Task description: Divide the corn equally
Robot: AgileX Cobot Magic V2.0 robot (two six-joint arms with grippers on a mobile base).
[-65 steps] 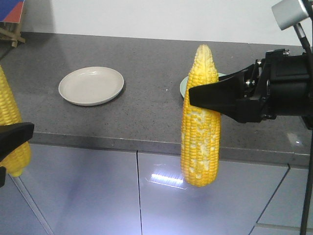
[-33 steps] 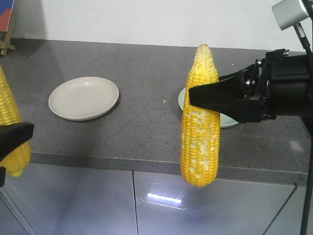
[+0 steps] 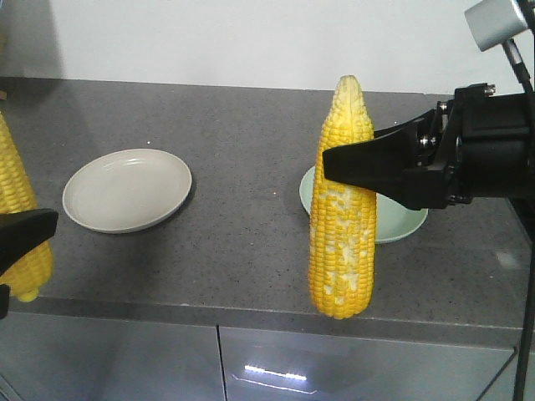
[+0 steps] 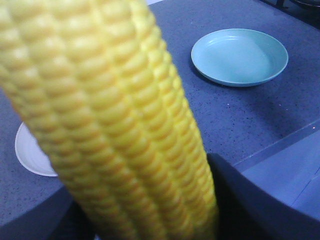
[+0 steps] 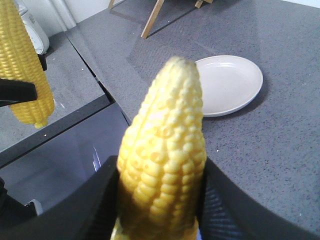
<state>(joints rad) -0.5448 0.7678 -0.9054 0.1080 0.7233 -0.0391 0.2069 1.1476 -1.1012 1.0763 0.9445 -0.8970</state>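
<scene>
1. A dark grey speckled stone countertop (image 3: 242, 184) filled most of the front view, running back to a pale wall.
2. Glossy grey cabinet doors (image 3: 125, 368) sat below the counter's front edge.
3. The black right gripper (image 3: 343, 154) reached in from the right side. Its jaws were clamped around the upper part of a cob, one finger in front and one behind.
4. That cob, a long yellow corn cob with pale whitish kernel patches (image 3: 341, 242), stood upright in the air with its pointed tip up. In the front view it overlapped the left part of the green plate, and its blunt end reached down to the counter's front edge.
5. A round, shallow off-white plate (image 3: 127, 190) lay on the counter to the left with nothing on it.
6. A round, shallow pale green plate (image 3: 397, 225) lay on the counter to the right, well apart from the white one. The left wrist view showed it bare.
7. A second plain yellow corn cob (image 3: 17, 192) was held upright at the far left edge, off the counter's front, partly cut off by the frame.
8. The black left gripper (image 3: 33, 230) gripped this cob near its lower part, with dark fingers (image 4: 250, 205) pressed against its sides.
</scene>
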